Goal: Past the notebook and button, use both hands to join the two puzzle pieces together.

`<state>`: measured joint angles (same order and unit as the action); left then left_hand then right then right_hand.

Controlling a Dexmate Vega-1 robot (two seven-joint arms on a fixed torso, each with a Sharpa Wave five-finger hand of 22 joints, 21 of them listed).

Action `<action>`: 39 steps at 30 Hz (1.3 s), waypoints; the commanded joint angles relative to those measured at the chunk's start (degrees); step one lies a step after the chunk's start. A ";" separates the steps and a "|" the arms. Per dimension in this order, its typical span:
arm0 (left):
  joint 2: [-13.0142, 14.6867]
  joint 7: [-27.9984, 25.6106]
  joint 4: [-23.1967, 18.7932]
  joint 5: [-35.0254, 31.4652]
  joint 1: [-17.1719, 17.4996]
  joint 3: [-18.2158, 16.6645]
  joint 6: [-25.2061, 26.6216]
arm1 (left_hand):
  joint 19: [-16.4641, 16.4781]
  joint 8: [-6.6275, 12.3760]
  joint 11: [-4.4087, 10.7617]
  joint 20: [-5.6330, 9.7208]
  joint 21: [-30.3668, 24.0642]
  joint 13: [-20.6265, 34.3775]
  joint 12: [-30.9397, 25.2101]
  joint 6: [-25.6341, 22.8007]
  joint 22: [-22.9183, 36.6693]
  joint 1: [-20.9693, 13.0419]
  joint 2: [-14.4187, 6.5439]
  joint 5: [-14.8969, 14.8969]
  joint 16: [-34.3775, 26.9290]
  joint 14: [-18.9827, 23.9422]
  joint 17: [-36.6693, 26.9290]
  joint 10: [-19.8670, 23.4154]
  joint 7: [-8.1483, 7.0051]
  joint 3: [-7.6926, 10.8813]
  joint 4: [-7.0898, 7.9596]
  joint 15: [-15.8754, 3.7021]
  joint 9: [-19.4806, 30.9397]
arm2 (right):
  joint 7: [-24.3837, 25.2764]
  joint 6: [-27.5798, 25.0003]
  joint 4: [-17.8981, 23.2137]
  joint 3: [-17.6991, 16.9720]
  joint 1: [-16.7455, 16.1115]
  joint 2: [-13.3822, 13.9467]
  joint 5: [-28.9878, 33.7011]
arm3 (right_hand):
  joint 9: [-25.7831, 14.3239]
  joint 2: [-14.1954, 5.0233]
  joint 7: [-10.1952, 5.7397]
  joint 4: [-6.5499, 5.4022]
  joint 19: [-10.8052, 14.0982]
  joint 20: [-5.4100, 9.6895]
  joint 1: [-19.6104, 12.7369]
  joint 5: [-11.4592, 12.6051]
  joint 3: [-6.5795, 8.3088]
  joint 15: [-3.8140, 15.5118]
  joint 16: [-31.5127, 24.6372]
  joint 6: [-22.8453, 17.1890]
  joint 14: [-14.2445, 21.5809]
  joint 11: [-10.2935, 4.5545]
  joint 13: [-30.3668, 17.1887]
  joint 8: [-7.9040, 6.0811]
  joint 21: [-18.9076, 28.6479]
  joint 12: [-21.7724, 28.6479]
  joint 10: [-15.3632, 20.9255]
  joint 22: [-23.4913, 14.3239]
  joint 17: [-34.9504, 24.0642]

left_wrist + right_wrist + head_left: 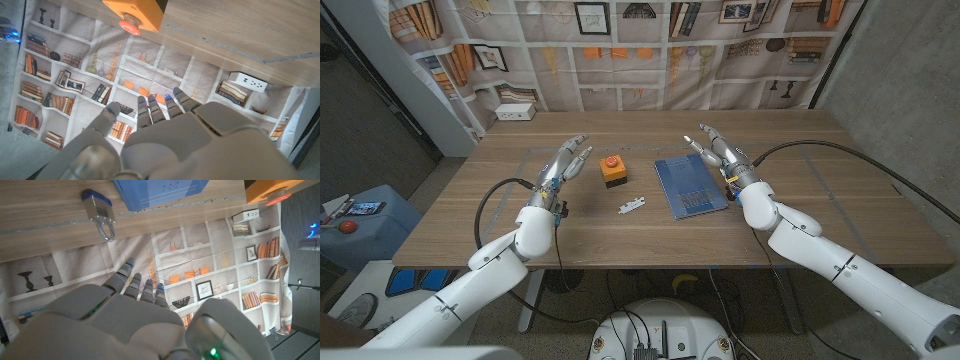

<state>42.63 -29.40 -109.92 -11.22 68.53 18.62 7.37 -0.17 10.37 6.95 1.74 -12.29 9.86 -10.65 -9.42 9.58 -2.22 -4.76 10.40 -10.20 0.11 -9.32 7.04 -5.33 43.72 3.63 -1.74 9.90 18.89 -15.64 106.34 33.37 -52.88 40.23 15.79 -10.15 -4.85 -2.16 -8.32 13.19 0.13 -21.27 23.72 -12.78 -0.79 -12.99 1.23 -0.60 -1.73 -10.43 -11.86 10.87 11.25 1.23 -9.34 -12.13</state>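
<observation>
No writing is legible. Both hands, left hand point(565, 160) and right hand point(717, 147), hold nothing, fingers apart, flanking the orange button point(612, 170), blue notebook point(690, 185) and puzzle pieces point(632, 206) at the frame's centre.

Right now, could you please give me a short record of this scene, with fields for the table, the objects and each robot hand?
surface: light wooden table
button: orange box with red push button, to the right of left robot hand
notebook: blue notebook, lying flat beside right robot hand
puzzle pieces: small white puzzle pieces, between button and notebook, nearer the robot
padlock: silver padlock with blue top, beyond the notebook
left robot hand: open, holds nothing
right robot hand: open, holds nothing
</observation>
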 commanded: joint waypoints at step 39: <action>-12.07 6.52 25.77 29.78 -11.06 -0.54 -19.95 | 1.05 -0.38 -0.70 2.14 0.64 -0.02 0.27 1.40 0.19 -1.32 -5.43 -0.15 0.12 -0.18 -0.32 -1.24 0.68 -0.56 -1.52 -3.96 0.07 | -1.13 26.56 -21.61 -11.73 -0.92 -7.82 -34.21 | 0.01 -2.17 0.39 -0.53 0.62 -0.02 1.81 -0.06 -0.28 0.24 -0.24 -2.35 1.10 0.36 -0.01 0.02 -0.29 0.29 3.08 -0.10 -0.15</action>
<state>33.83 -25.97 -91.51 12.46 61.03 17.08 -7.27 0.44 10.15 6.01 1.95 -11.61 9.86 -10.37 -8.28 9.59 -2.89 -5.14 10.40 -10.20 0.11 -9.48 6.11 -4.82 43.17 2.24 -1.74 9.86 19.02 6.71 88.95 24.21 -53.25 35.15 -10.49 -10.15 -6.68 -1.85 -8.55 13.91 0.40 -19.44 23.72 -13.02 -0.32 -12.99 -0.92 0.33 -1.53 -10.43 -11.86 10.87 11.48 3.70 -9.34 -12.12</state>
